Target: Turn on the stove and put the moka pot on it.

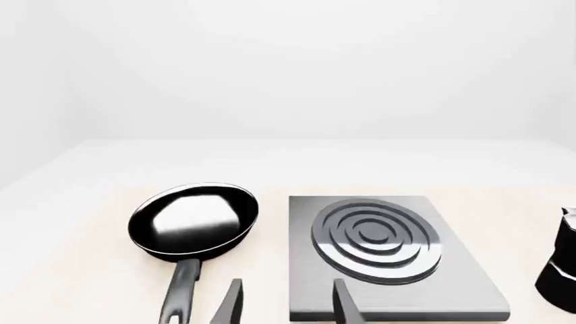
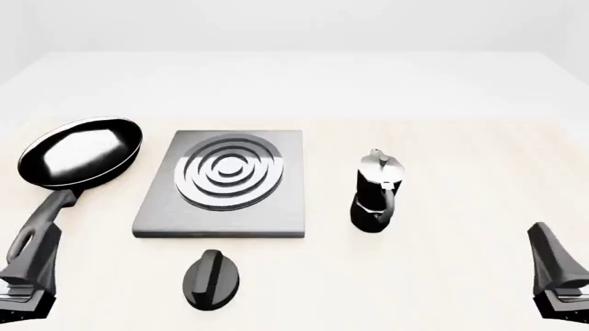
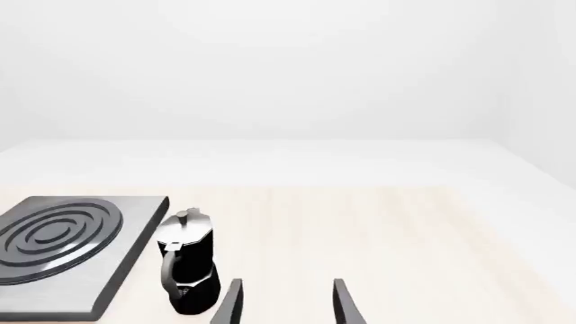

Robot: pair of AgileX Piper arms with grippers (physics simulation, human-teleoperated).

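The stove point(image 2: 156, 214) is a flat dark-grey slab in the middle of the table, with a round burner point(image 2: 230, 171) of silver rings. Its black oval knob point(image 2: 212, 279) lies apart, just in front of the slab. To the right of the stove stands the moka pot point(image 2: 376, 193), upright, black with a silver lid; it also shows in the right wrist view point(image 3: 187, 266). My left gripper point(image 1: 288, 307) is open and empty, low at the near left. The right gripper point(image 3: 286, 305) is open and empty too, at the near right, in front and right of the pot.
A black frying pan point(image 2: 83, 152) lies left of the stove, with its handle point(image 2: 41, 217) pointing toward my left gripper point(image 2: 37, 258). The right gripper point(image 2: 556, 269) sits near the table's front right corner. The light table point(image 2: 460, 138) runs far back.
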